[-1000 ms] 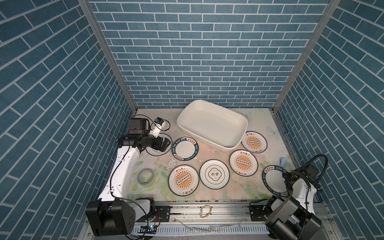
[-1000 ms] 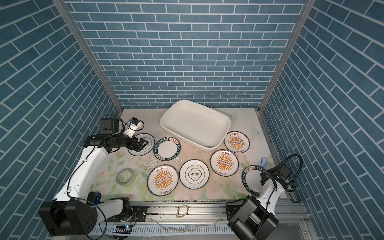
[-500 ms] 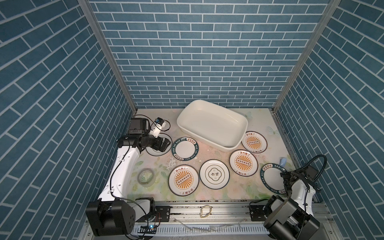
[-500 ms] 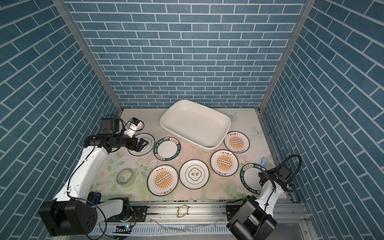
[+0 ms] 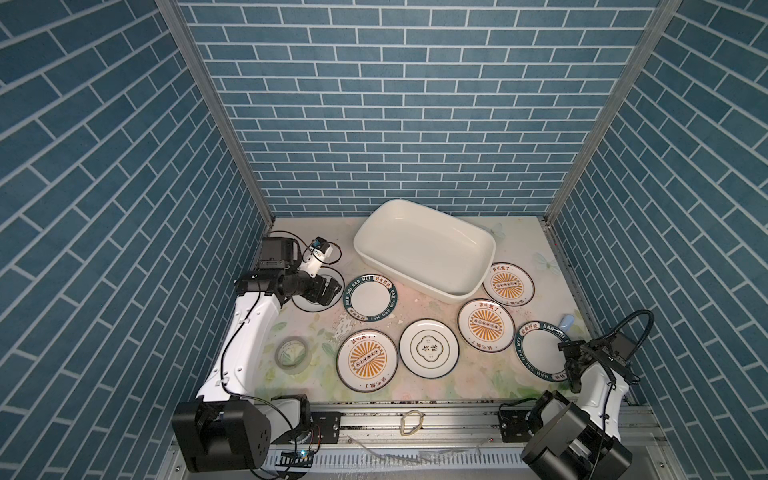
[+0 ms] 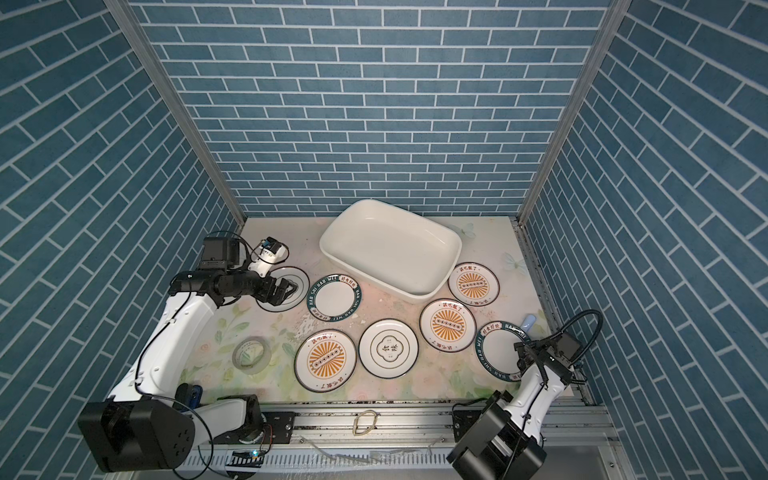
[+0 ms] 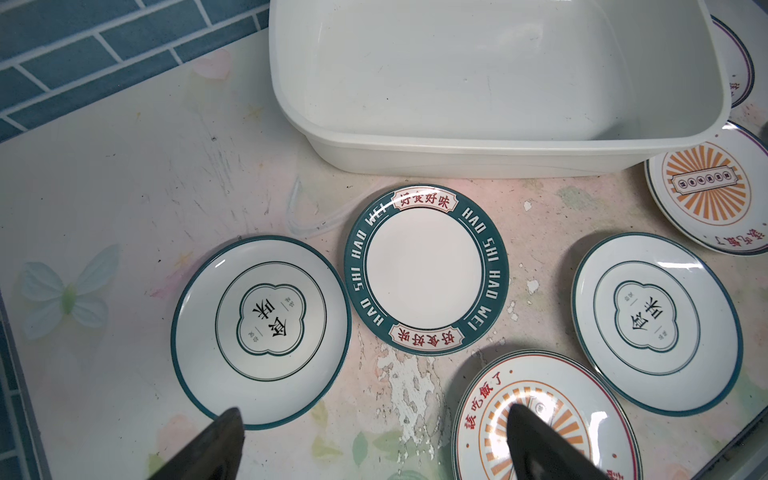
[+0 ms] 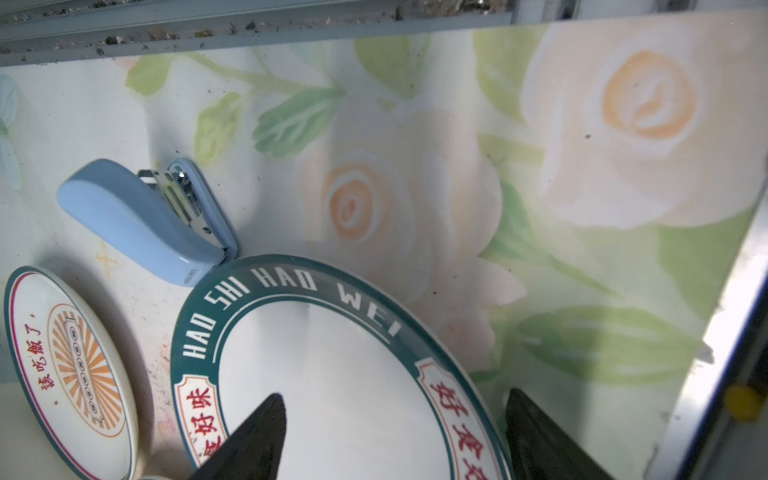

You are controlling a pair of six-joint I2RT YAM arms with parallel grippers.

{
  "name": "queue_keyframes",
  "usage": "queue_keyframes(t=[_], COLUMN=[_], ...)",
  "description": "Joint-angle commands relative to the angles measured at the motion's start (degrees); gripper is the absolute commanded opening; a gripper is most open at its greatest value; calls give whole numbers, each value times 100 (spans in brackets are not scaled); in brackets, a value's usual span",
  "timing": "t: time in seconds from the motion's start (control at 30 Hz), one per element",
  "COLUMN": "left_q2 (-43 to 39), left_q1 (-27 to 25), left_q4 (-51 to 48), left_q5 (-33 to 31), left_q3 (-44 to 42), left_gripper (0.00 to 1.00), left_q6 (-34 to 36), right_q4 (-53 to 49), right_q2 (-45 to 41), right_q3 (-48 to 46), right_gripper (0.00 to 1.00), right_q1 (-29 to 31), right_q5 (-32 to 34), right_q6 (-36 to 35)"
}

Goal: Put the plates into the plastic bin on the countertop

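Observation:
The cream plastic bin (image 5: 424, 249) (image 6: 390, 245) (image 7: 498, 83) stands empty at the back of the flowered countertop (image 5: 316, 332). Several plates lie flat in front of it: sunburst ones (image 5: 367, 359) (image 5: 485, 325) (image 5: 508, 284), a quatrefoil one (image 5: 429, 348) and a green-lettered one (image 5: 371, 297) (image 7: 426, 270). My left gripper (image 5: 332, 289) (image 7: 372, 407) hangs open over a dark-rimmed quatrefoil plate (image 5: 309, 303) (image 7: 262, 330). My right gripper (image 5: 571, 357) (image 8: 395, 392) is open astride the rim of a second green-lettered plate (image 5: 540, 351) (image 8: 340, 374), one finger over its white centre and one outside.
A translucent tape roll (image 5: 293, 352) lies at the front left. A pale blue stapler (image 5: 566, 322) (image 8: 141, 220) touches the far edge of the right green-lettered plate. Brick walls close in both sides, and a metal rail (image 5: 415, 415) runs along the front.
My right gripper has shifted slightly left, and the green-lettered plate under it has slid a little toward the middle. The left arm has not moved.

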Motion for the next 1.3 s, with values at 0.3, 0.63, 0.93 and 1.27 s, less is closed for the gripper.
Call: queue_keyframes(t=[0.3,0.63,0.93,1.27], left_q2=[48,44,29,171], left_q1=[-27,-27,-27,-35], left_q4=[-67,-66,-43,-88], left_q5=[46,41,83,619], left_q3=[-26,-46,-61,11], left_gripper=[99,99,100,100], left_q6=[56,51,22,-396], right_q4=[220,329,330,351], right_q2=[81,29,62,298], right_q3=[-104,-171,-163,-146], right_gripper=[77,74,75,77], right_q1=[-11,-11,-11,-11], right_q5=[-575,-817,-879,-958], right_q6=[-269,-304,-318,-310])
